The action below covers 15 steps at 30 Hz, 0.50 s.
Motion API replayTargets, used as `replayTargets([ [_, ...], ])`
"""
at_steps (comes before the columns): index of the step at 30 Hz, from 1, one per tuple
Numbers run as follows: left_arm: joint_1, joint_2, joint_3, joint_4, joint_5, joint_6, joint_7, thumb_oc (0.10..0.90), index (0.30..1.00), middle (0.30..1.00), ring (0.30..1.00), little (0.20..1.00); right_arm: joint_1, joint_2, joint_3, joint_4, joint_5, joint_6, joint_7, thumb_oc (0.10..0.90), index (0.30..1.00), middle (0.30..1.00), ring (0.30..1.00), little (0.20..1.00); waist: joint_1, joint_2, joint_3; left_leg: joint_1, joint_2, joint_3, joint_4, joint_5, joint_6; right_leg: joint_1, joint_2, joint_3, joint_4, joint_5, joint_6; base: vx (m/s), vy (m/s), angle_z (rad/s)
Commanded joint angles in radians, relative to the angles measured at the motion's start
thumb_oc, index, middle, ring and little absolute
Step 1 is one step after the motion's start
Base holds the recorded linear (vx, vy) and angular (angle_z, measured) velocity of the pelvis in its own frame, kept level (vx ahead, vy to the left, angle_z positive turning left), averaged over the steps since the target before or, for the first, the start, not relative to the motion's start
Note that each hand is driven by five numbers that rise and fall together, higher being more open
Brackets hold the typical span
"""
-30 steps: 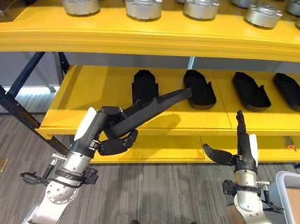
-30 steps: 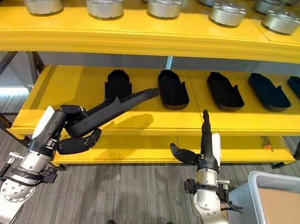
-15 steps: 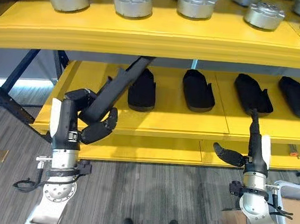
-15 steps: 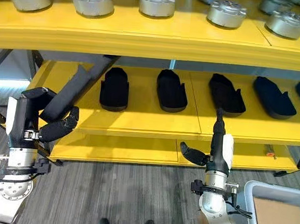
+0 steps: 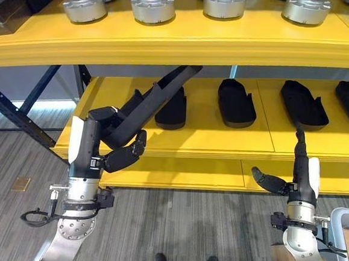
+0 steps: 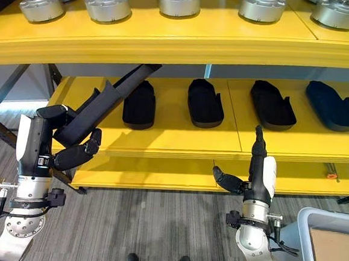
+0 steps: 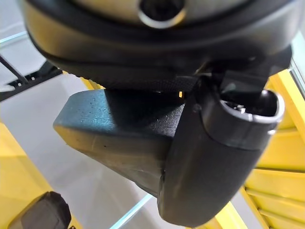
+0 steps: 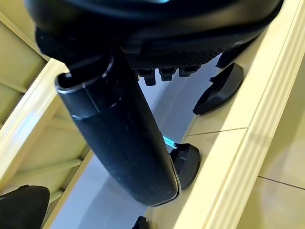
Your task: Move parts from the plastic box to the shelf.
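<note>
My left hand (image 5: 123, 157) is shut on a long black part (image 5: 159, 96), fingers curled under it and thumb (image 7: 214, 162) across it. The part (image 6: 110, 98) tilts up and to the right over the left end of the yellow middle shelf (image 5: 209, 146); its tip is just beneath the upper shelf's edge, beside the leftmost black part lying there (image 5: 172, 110). My right hand (image 5: 299, 170) is open in front of the middle shelf's front edge, fingers straight up, thumb out to the left, holding nothing.
Four more black parts (image 5: 236, 102) lie in a row on the middle shelf. Silver round parts (image 5: 152, 6) stand along the upper shelf. A grey plastic box (image 6: 305, 216) with a cardboard piece inside stands on the floor at the lower right. A dark blue rack brace (image 5: 18, 118) slants at the left.
My left hand has swung the black part to the left and tipped it steeper, bringing its tip under the upper shelf. The camera view has shifted. The right hand has moved at the same height, still open.
</note>
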Motion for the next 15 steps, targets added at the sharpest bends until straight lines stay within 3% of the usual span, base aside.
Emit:
replayTargets([
  [1,-0.103,0.034,0.080,-0.132,-0.012,-0.098,0.113,0.400,0.300,0.300,0.300,0.300,-0.079,-0.069,-0.019,-0.099,-0.043,-0.074,-0.057,0.900,1.000,1.000,1.000,1.000,-0.024,-0.050,-0.048,0.067,0.093,0.016,-0.010,0.026,-0.054,-0.010,0.006,0.009,0.099,-0.074,0.053,0.07,0.255,-0.15],
  [3,-0.099,0.034,0.078,-0.133,-0.026,-0.120,0.110,0.400,0.300,0.300,0.300,0.300,-0.077,-0.087,-0.021,-0.101,-0.026,-0.073,-0.059,0.900,1.000,1.000,1.000,1.000,-0.024,-0.045,-0.046,0.059,0.172,-0.005,-0.052,0.136,-0.087,-0.013,-0.004,-0.006,0.133,-0.103,0.044,0.05,0.272,-0.06],
  [6,-0.094,0.030,0.070,-0.131,-0.018,-0.130,0.131,0.400,0.300,0.300,0.300,0.300,-0.093,-0.103,-0.009,-0.090,-0.012,-0.083,-0.060,0.900,1.000,1.000,1.000,1.000,-0.022,-0.045,-0.038,0.037,0.238,-0.039,-0.076,0.202,-0.101,-0.025,-0.031,-0.021,0.186,-0.135,0.036,0.06,0.340,-0.08],
  [7,-0.095,0.028,0.064,-0.118,-0.010,-0.130,0.152,0.400,0.300,0.300,0.300,0.300,-0.106,-0.113,-0.002,-0.083,-0.021,-0.090,-0.067,0.900,1.000,1.000,1.000,1.000,-0.027,-0.040,-0.033,0.034,0.265,-0.034,-0.081,0.207,-0.101,-0.034,-0.053,-0.032,0.223,-0.153,0.036,0.08,0.433,-0.08],
  [10,-0.113,0.032,0.044,-0.082,0.001,-0.114,0.189,0.400,0.300,0.300,0.300,0.300,-0.111,-0.133,-0.005,-0.085,-0.015,-0.101,-0.056,0.900,1.000,1.000,1.000,1.000,-0.049,-0.020,-0.029,0.053,0.276,0.008,-0.083,0.179,-0.105,-0.057,-0.087,-0.052,0.305,-0.185,0.044,0.11,0.450,-0.12],
  [15,-0.137,0.018,0.030,-0.068,-0.067,-0.083,0.096,0.412,0.316,0.316,0.316,0.316,-0.117,-0.108,-0.010,-0.077,0.022,-0.109,-0.045,0.900,1.000,1.000,1.000,1.000,-0.045,-0.004,-0.029,0.084,0.227,-0.014,-0.071,0.122,-0.103,-0.048,-0.120,-0.032,0.323,-0.178,0.069,0.15,0.352,-0.17],
])
